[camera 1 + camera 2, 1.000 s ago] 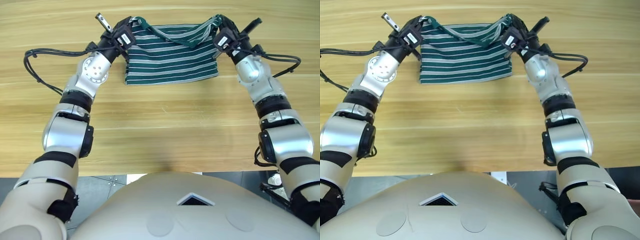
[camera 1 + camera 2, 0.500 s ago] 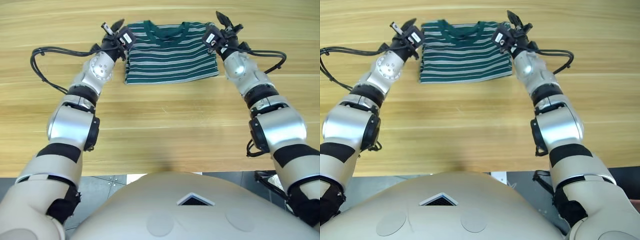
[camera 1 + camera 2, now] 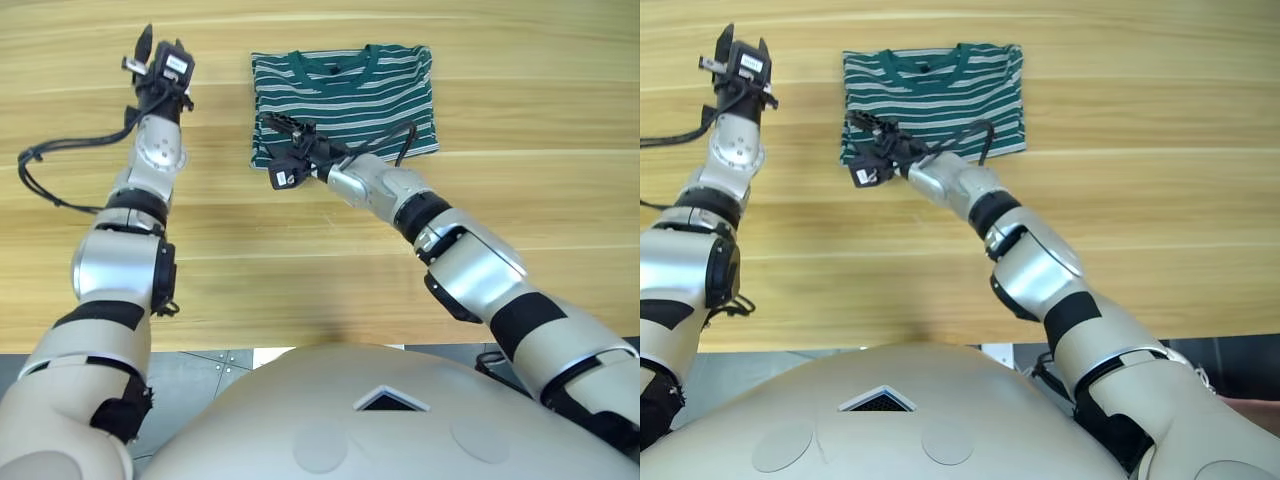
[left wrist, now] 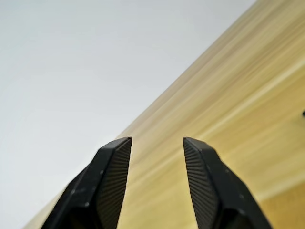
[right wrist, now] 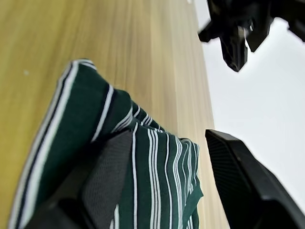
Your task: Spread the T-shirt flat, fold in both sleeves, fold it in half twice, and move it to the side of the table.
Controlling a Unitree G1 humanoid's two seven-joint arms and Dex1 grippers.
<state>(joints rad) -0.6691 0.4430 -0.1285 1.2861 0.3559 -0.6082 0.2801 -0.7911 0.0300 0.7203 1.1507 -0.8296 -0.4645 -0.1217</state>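
striped cloth t-shirt [image 3: 350, 85] on a smooth, faintly glossy wood table [image 3: 300, 260]; ribbed matt plastic pads [image 4: 116, 171].

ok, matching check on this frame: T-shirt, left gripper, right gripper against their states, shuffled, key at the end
Things:
1. T-shirt
2. left gripper
3. right gripper

States:
A. open and empty, off to the shirt's left
B. open, at the shirt's near left corner
C. folded, lying flat on the table

Pairs: 1-C, 2-A, 3-B
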